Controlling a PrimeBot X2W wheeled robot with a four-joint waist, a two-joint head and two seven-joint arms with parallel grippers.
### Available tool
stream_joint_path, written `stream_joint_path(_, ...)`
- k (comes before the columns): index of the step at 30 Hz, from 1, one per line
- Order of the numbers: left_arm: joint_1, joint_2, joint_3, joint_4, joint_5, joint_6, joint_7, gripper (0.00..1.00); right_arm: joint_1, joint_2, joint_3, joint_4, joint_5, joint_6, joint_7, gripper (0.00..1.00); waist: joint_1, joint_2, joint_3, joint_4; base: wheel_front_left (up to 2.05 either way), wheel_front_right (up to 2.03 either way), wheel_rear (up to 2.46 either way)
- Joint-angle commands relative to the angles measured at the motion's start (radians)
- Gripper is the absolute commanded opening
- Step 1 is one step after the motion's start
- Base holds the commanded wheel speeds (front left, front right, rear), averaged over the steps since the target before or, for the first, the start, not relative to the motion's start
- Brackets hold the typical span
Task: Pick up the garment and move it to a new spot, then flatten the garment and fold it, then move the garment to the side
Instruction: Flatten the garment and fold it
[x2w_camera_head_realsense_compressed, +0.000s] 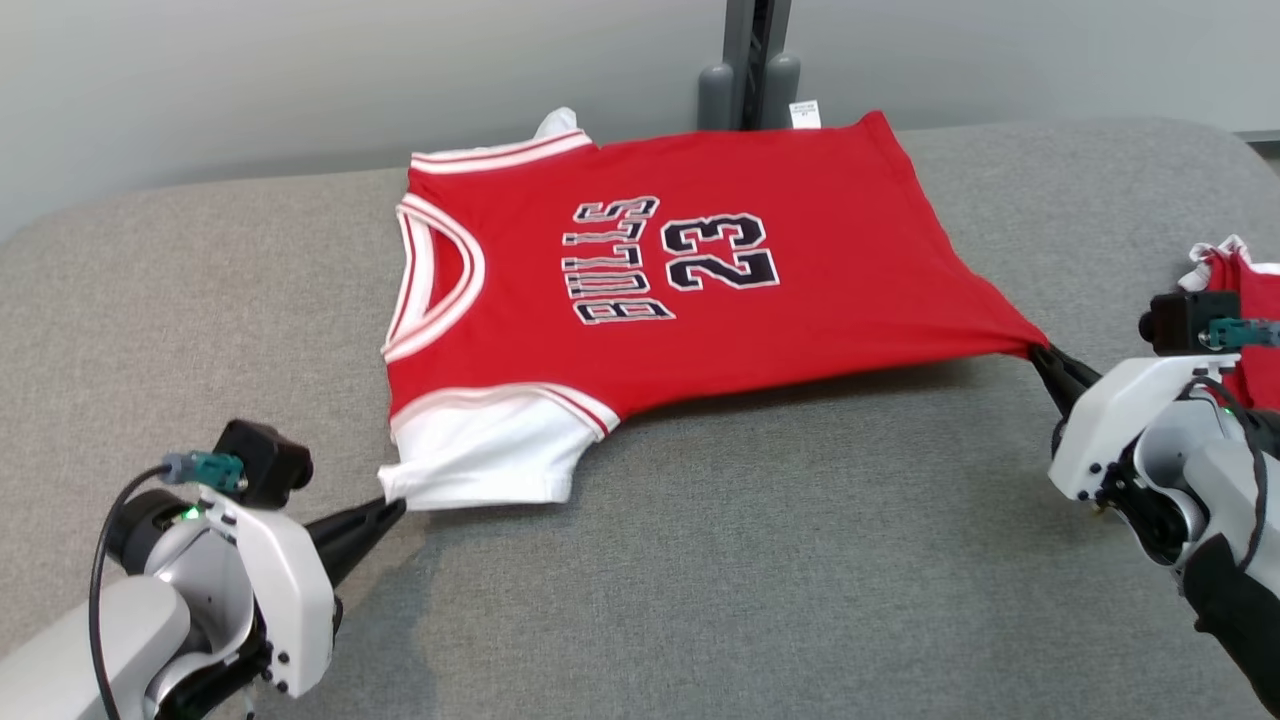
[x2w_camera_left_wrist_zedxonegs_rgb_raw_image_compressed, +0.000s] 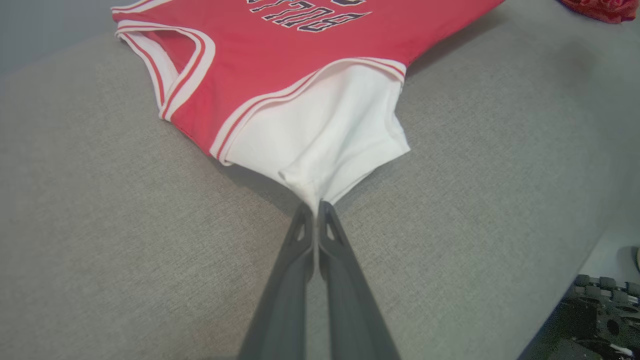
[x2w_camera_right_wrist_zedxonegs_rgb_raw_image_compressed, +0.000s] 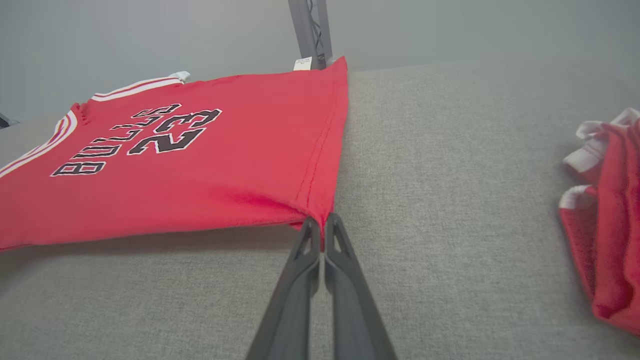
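Observation:
The garment is a red jersey with white trim, lettered BULLS 23, stretched out on the grey cushioned surface. My left gripper is shut on the tip of its white sleeve, pinched between the closed fingers of that gripper. My right gripper is shut on the near hem corner of the garment, with the cloth caught at the tips of that gripper. The near edge is pulled taut between the two grips and lifts slightly off the surface.
A second red and white garment lies crumpled at the right, partly behind my right arm. A grey post stands behind the surface against the wall. The surface's edge drops off at the lower right of the left wrist view.

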Motion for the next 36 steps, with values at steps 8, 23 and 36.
stream_joint_path(8, 0.061, 0.080, -0.098, -0.104, -0.039, -0.001, 0.048, 0.00, 0.064, -0.078, 0.057, -0.052, 0.110, -0.001, 0.122, 0.00, -0.0001, 0.0000, -0.061, -0.019, 0.00, 0.00, 0.00)
stream_joint_path(23, 0.131, 0.167, -0.200, -0.278, -0.243, -0.001, 0.117, 0.00, 0.146, -0.160, 0.110, -0.155, 0.322, -0.001, 0.399, 0.00, -0.0001, 0.0000, -0.135, -0.021, 0.00, 0.00, 0.00)
stream_joint_path(36, 0.198, 0.213, -0.218, -0.307, -0.321, 0.008, 0.107, 0.00, 0.226, -0.196, 0.079, -0.228, 0.520, -0.001, 0.697, 0.00, -0.0001, 0.0000, -0.177, -0.026, 0.00, 0.00, 0.00)
